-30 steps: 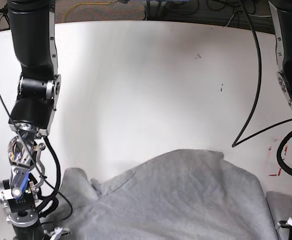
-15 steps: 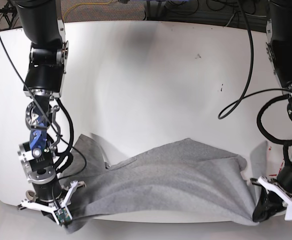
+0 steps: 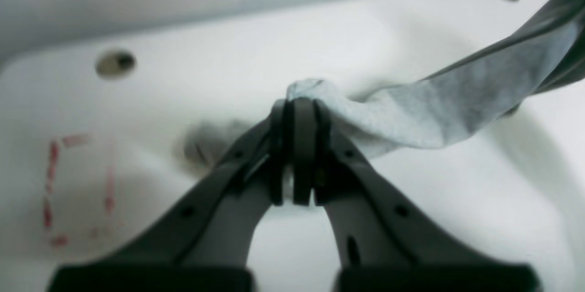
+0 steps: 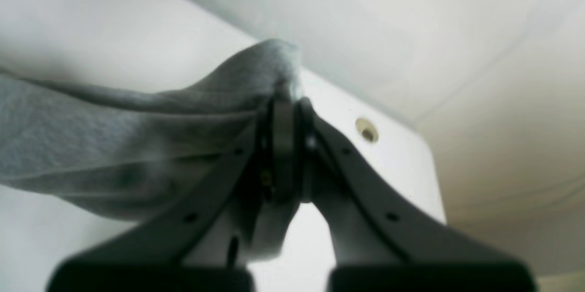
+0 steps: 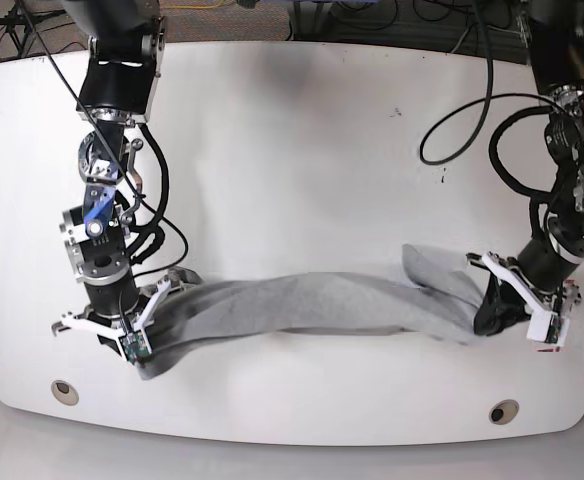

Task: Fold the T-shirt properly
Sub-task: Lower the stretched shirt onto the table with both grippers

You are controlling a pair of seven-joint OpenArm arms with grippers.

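table [image 5: 302, 150]: white, rounded | holes [image 5: 64, 390] near front corners | red marks [image 3: 55, 182] | cables [image 5: 372, 15] behind

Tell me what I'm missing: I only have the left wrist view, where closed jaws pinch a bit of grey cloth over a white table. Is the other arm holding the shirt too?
Observer: Yes. The right gripper is also shut on the T-shirt, on a bunched edge at its other end.
Operator: Is the cloth lying flat or lifted?
Observer: In the base view it stretches between the left gripper and the right as a long gathered band, high over the table.
Operator: Any print showing?
Observer: None; only plain grey fabric shows in all three views.
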